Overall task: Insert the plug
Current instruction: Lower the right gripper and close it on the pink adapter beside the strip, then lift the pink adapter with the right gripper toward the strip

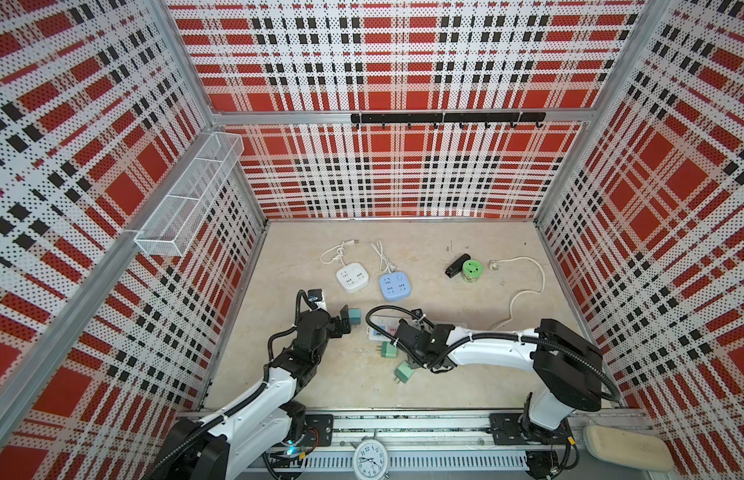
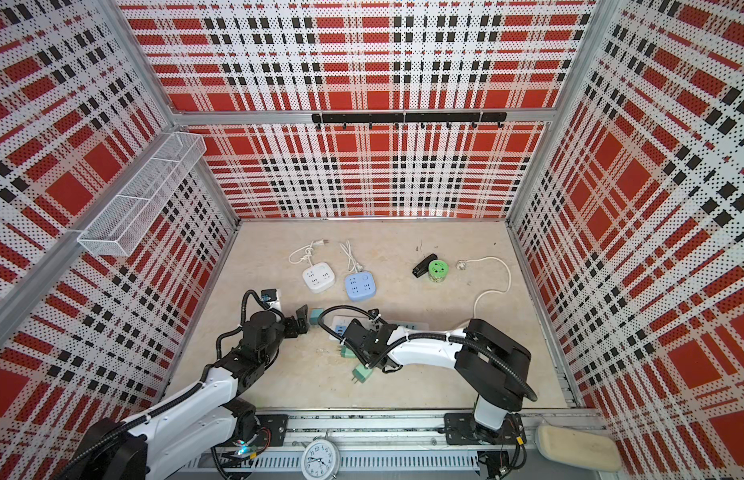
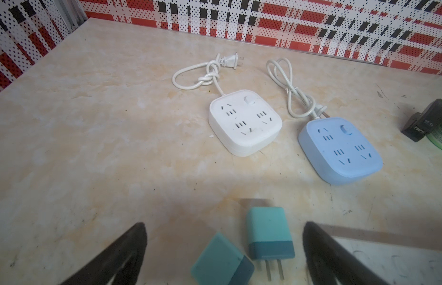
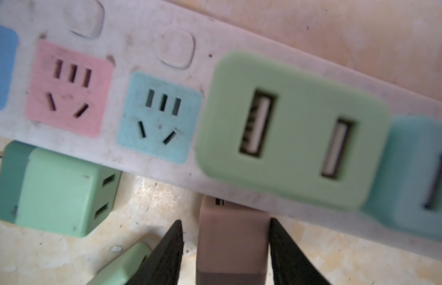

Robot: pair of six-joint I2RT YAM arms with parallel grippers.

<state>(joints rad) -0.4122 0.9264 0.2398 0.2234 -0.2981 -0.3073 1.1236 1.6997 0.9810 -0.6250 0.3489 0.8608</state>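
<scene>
Right wrist view: the right gripper (image 4: 224, 219) brackets a brown plug (image 4: 232, 241) beside the strip (image 4: 131, 42), one finger (image 4: 284, 246) touching, the other just clear, so I cannot tell if it clamps; that plug looks not yet inserted, while a green plug (image 4: 289, 130) and a teal plug (image 4: 417, 177) already stand in the strip and two sockets (image 4: 160, 118) are free. In a top view the left gripper (image 1: 346, 321) gapes wide at the strip's nine o'clock, and the basket (image 1: 187, 195) at ten o'clock shows nothing inside.

Soft even light, faint shadows, wide-angle bowing at edges, blur on green adapter (image 4: 292, 130).
</scene>
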